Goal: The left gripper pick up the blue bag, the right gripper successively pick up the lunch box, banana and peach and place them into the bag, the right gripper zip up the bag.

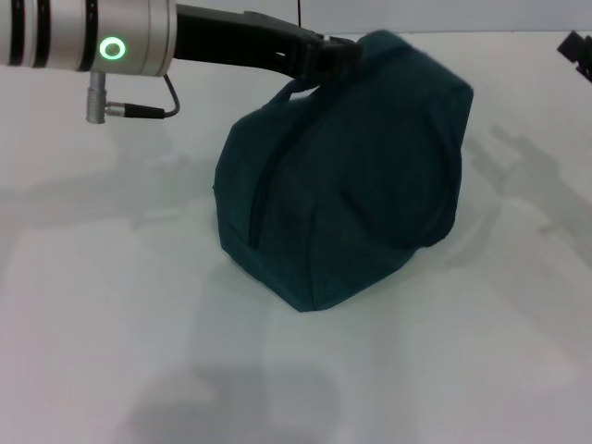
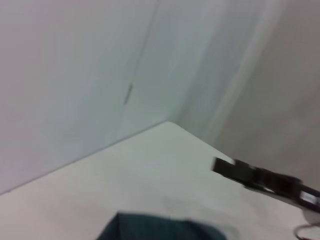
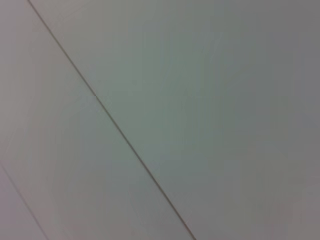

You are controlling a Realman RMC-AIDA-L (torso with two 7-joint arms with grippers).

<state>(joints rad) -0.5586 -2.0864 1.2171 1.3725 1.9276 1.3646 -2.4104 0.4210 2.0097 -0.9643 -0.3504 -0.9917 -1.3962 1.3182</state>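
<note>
you have the blue bag [image 1: 342, 176] sitting on the white table [image 1: 111, 314] around the middle of the scene, a little toward the far side. it slumps as a closed, lumpy mound, with the zip seam running down its left-facing side toward the near edge. one loop handle [image 1: 289, 90] pokes up at its far left top.

your left arm [image 1: 139, 42] reaches in from the far left, and the left gripper [image 1: 324, 57] is right at that handle, at the bag's top far corner, touching the fabric. its fingers are clamped on the handle, though the dark gripper body merges with the bag.

in the left wrist view you only get a sliver of the bag's teal fabric, the table's far corner against the pale walls, and a dark gripper part out to one side.

the right gripper [image 1: 575, 48] shows only as a dark bit at the far right edge, well apart from the bag; its fingers cannot be made out. the right wrist view shows just a plain pale surface with a thin line across it.
</note>
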